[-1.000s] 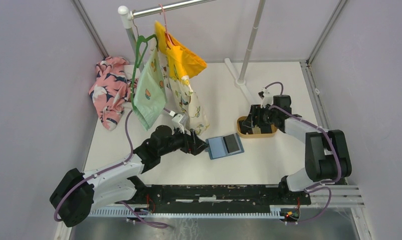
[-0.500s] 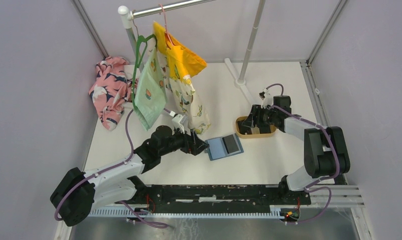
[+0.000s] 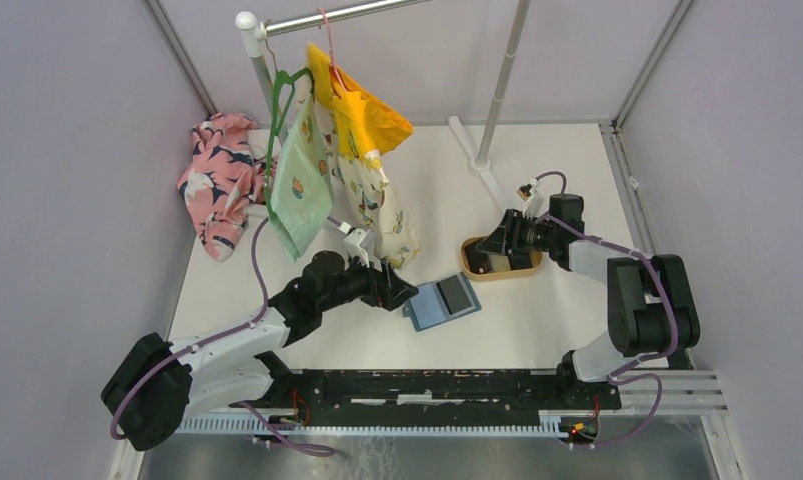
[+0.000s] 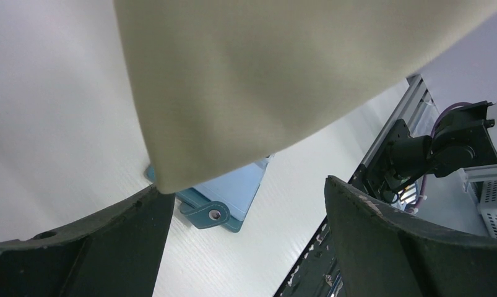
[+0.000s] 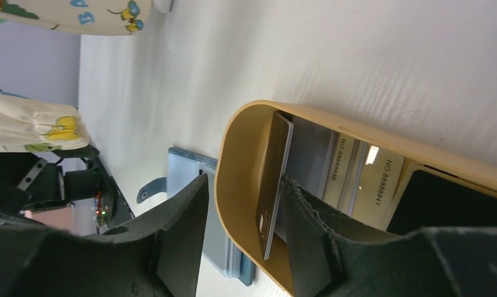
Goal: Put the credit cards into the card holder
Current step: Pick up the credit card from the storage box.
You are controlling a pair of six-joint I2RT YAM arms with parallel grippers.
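Right gripper, jaws apart, straddles the wall of the tan tray and a dark credit card leaning inside it, with the card holder open on the tabletop nearby; pickup seems under way, calling next for pinching the card alone.

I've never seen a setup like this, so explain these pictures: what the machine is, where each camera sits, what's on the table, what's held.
Two robot arms are bolted to a white table. One picture looks down from above; the other two come from cameras on the wrists. On the table lie an open blue wallet with a dark card on it, a tan tray of cards, and clothes by a rack. The left tool is open and empty. The right tool straddles the tray's end wall and an upright card, not yet clamped.
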